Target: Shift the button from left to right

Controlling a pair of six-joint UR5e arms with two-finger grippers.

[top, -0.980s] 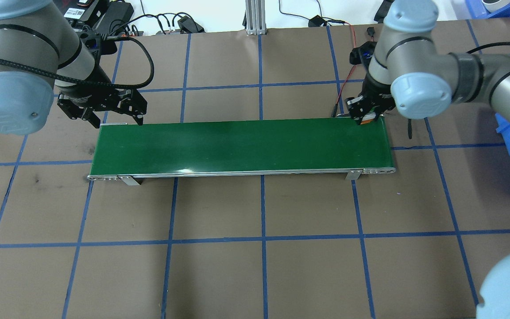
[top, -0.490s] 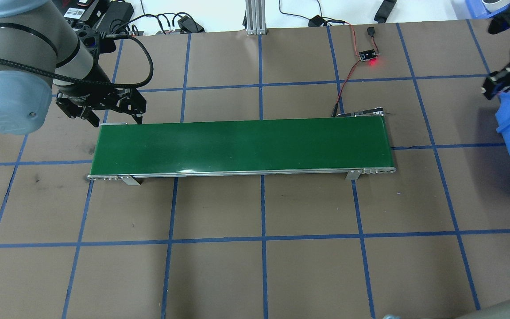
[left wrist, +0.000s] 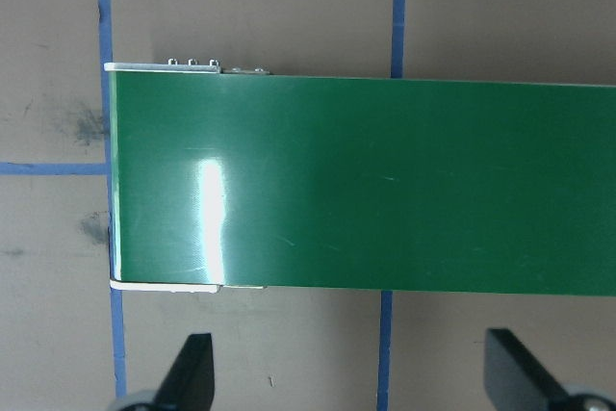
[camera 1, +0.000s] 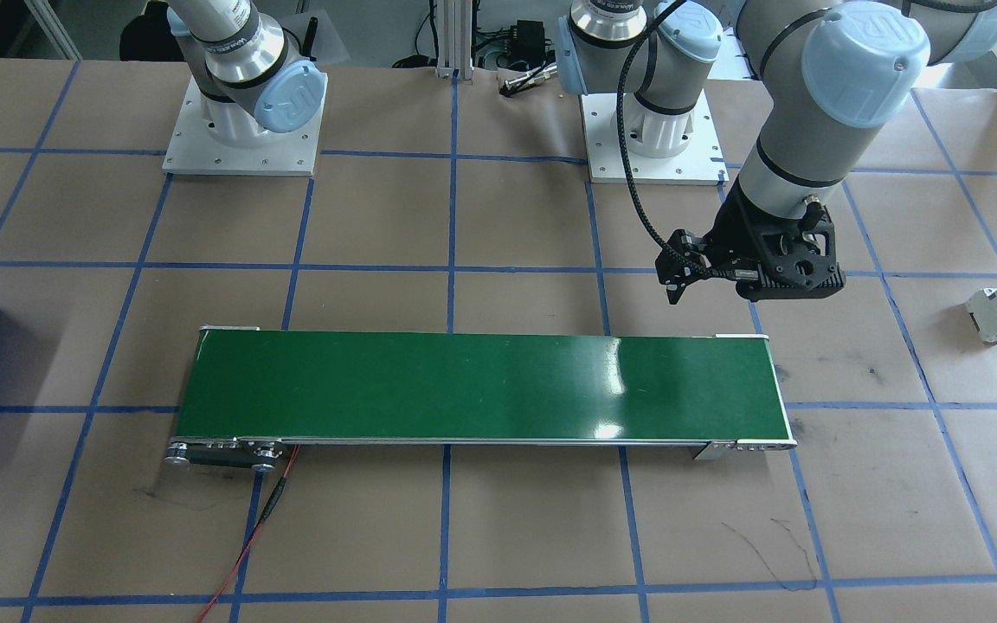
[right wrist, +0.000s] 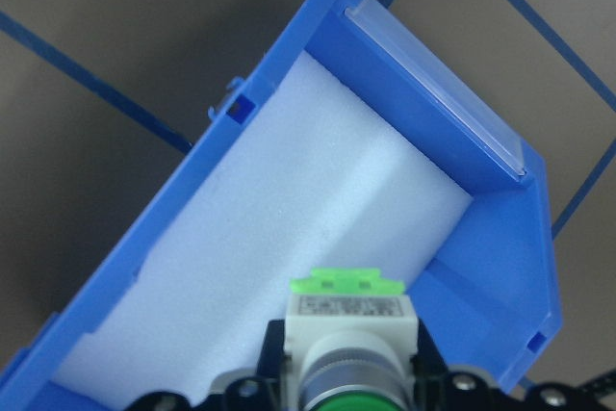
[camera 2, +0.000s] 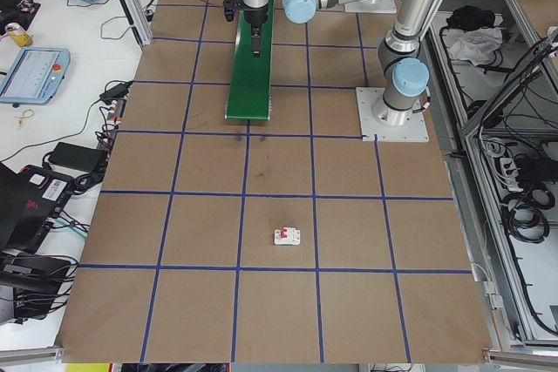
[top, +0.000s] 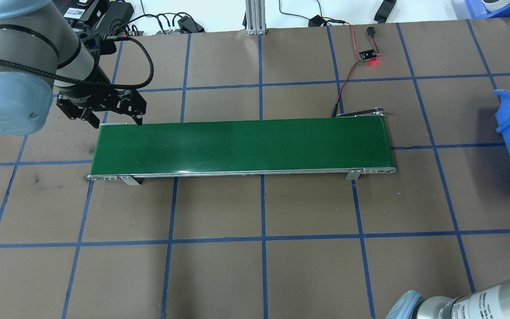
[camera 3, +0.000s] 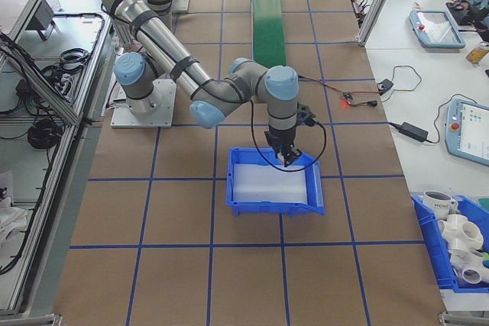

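Blue bin (right wrist: 241, 190) with white foam lining now directly under right gripper (right wrist: 351, 377), clamped on the button (right wrist: 348, 334); a second ago at the belt's (top: 241, 144) right end, since swung clear and out of overhead view. Left gripper (left wrist: 351, 372) spread wide, empty, parked beside belt's left end. Transfer nearly done; release into bin judged next.

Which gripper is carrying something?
The right gripper: its jaws clamp the button over the blue bin. The left gripper is open and empty, by the conveyor.
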